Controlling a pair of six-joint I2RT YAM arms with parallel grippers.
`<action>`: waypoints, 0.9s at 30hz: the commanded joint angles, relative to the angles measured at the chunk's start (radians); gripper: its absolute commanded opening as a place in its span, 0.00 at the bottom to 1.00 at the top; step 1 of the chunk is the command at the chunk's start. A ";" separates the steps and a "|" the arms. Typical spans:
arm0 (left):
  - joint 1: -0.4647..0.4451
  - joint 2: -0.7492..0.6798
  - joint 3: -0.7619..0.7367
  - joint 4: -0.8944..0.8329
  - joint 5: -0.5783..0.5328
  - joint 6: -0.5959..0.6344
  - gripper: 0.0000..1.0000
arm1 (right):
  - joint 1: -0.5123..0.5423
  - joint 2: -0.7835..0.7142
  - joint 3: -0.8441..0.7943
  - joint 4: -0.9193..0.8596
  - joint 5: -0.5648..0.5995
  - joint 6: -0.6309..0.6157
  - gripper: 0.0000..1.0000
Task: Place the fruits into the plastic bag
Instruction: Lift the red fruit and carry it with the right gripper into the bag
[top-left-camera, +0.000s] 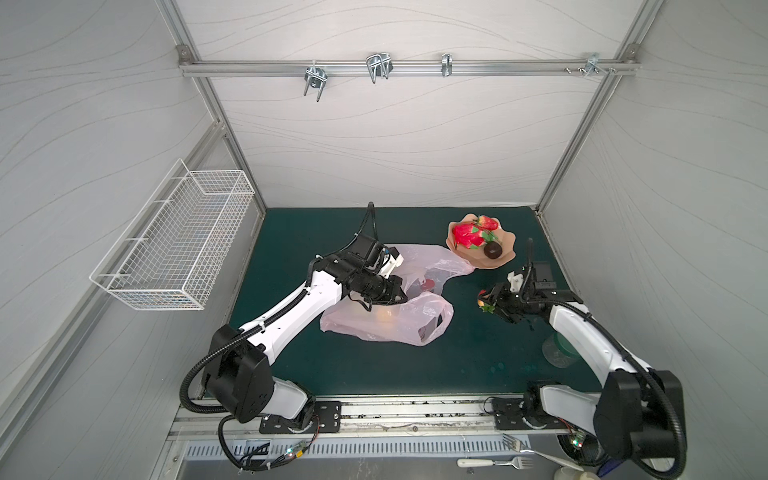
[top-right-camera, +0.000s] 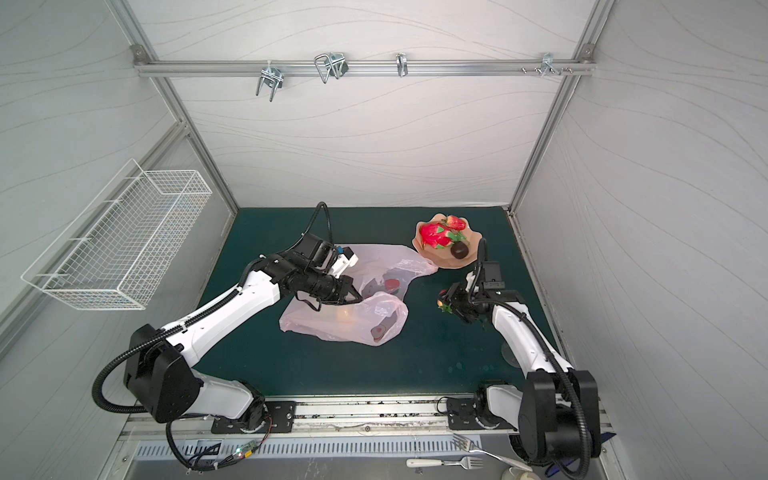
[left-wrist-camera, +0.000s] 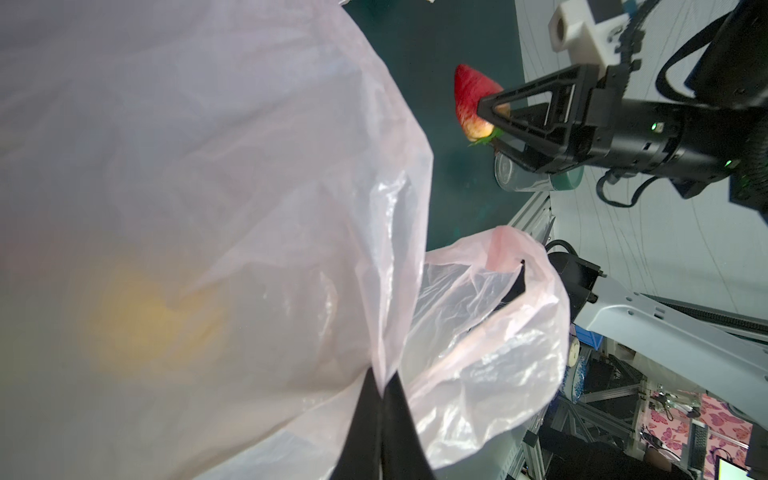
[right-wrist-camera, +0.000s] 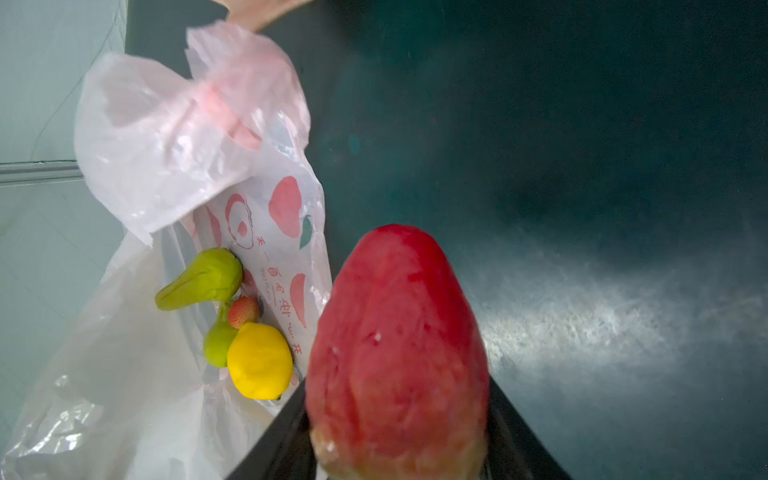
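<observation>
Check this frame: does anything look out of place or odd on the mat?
A clear plastic cup sits on the green mat beneath the right arm, unrelated to the task; whether it stands or lies tipped is unclear. Two forks lie on the front ledge, off the mat.

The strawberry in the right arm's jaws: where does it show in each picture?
A top view: strawberry right of centre, right of the pink plastic bag.
A top view: strawberry likewise.
Left wrist: strawberry past the bag's edge, between black jaws.
Right wrist: strawberry close up, beside the bag.
Shared landmark: the bag.
</observation>
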 joint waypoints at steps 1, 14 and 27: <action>-0.005 -0.014 0.021 0.026 0.017 0.001 0.00 | 0.014 -0.036 -0.052 0.117 -0.067 0.111 0.25; -0.004 -0.023 0.017 0.020 0.012 0.002 0.00 | 0.078 0.041 -0.108 0.368 -0.130 0.263 0.24; -0.004 -0.023 0.019 0.019 0.007 0.004 0.00 | 0.315 0.265 -0.120 0.756 -0.096 0.545 0.23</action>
